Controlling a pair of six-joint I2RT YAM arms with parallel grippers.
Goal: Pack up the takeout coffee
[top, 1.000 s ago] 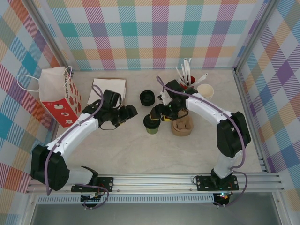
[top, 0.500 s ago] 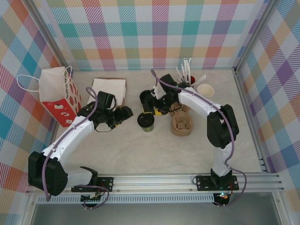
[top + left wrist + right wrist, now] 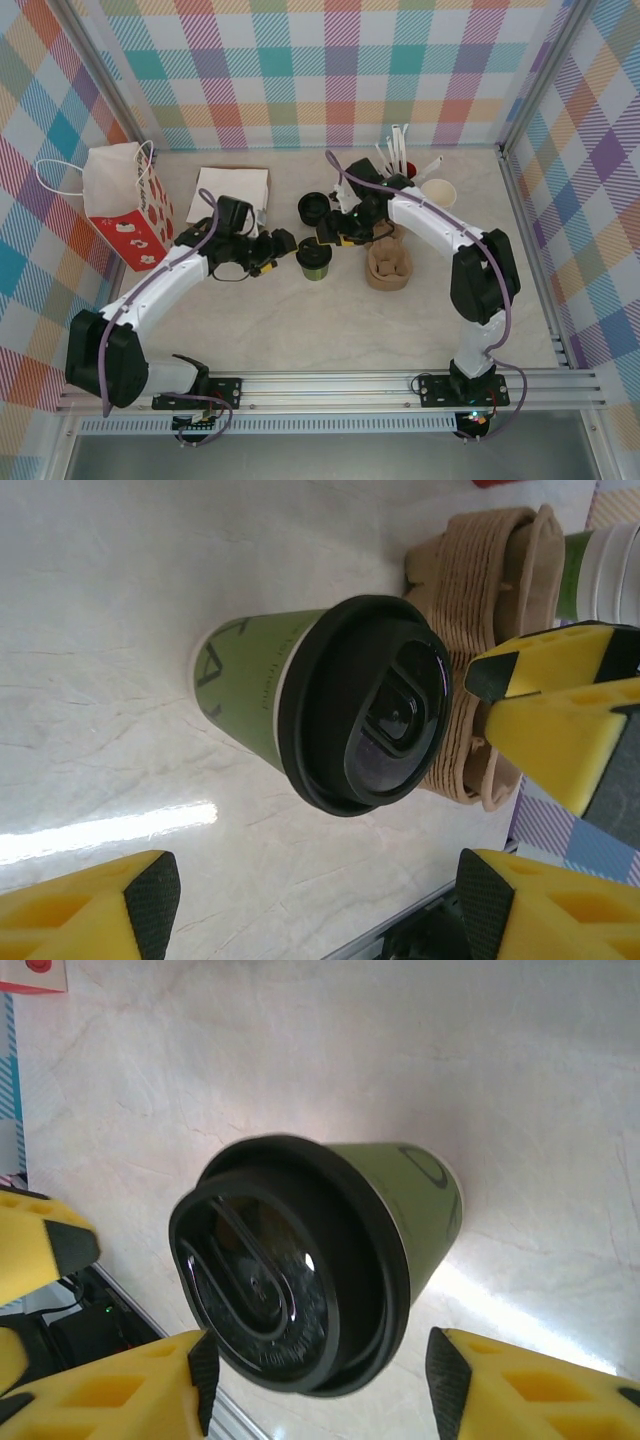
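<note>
**A:** Near the table's middle, what stands?
**B:** The takeout coffee (image 3: pixel 313 260), upright, lid on, just beside the cardboard carrier (image 3: pixel 388 265).
**A:** And the jaws?
**B:** The left gripper (image 3: pixel 284 244) sits on the coffee's left-edge side, jaws wide apart, holding nothing. The right gripper (image 3: pixel 331 234) has its jaws apart, beside the lid. I cannot tell whether they touch it.
</note>
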